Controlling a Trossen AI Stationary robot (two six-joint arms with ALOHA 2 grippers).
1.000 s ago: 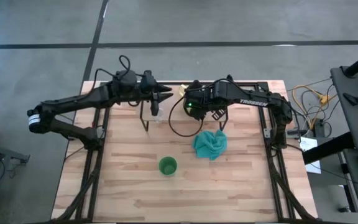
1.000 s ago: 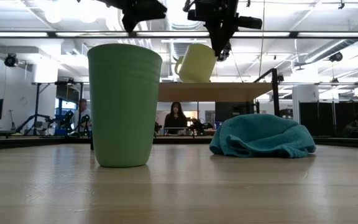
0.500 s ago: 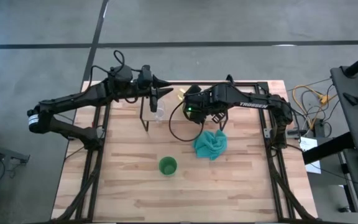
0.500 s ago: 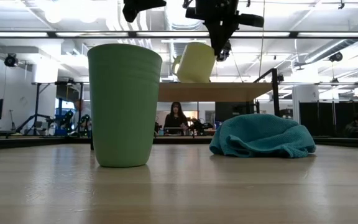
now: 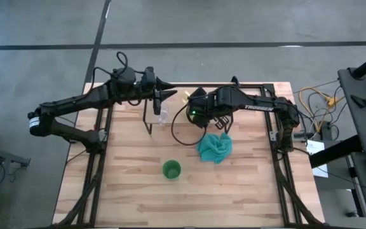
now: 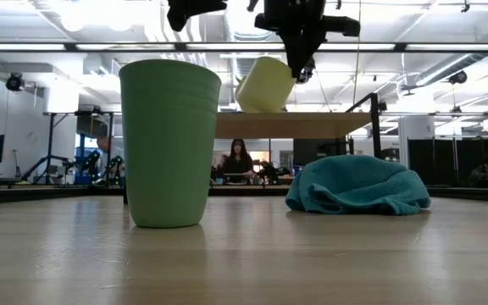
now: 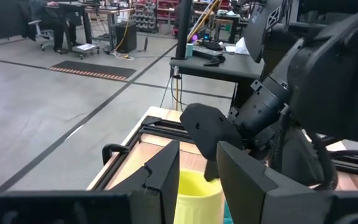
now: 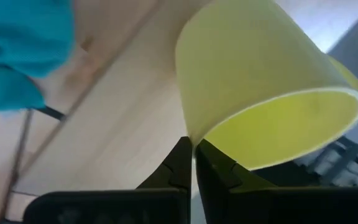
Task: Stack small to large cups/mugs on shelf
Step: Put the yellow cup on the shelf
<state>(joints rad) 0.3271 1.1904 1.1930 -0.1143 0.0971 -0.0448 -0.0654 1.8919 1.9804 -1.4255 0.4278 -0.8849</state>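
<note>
The only readable writing is pale lettering on the right arm's forearm in the high view, which appears to read TROSSEN. That arm reaches in from the right edge of the table, and the right gripper (image 8: 192, 158) has its two fingers pinched together on the rim of the yellow mug (image 6: 264, 85), which hangs tilted just above the shelf (image 6: 312, 124), its mouth turned up and away from the plank. The left arm stretches across from the table's left side, and the left gripper (image 5: 167, 95) hovers over the shelf's left end with its fingers a little apart and nothing between them. Just below it in the high view the glass cup (image 5: 163, 115) stands on the shelf. The green cup (image 5: 171, 169) stands upright on the tabletop (image 5: 132, 191), well apart from the shelf, near the crumpled teal cloth (image 5: 215, 147).
</note>
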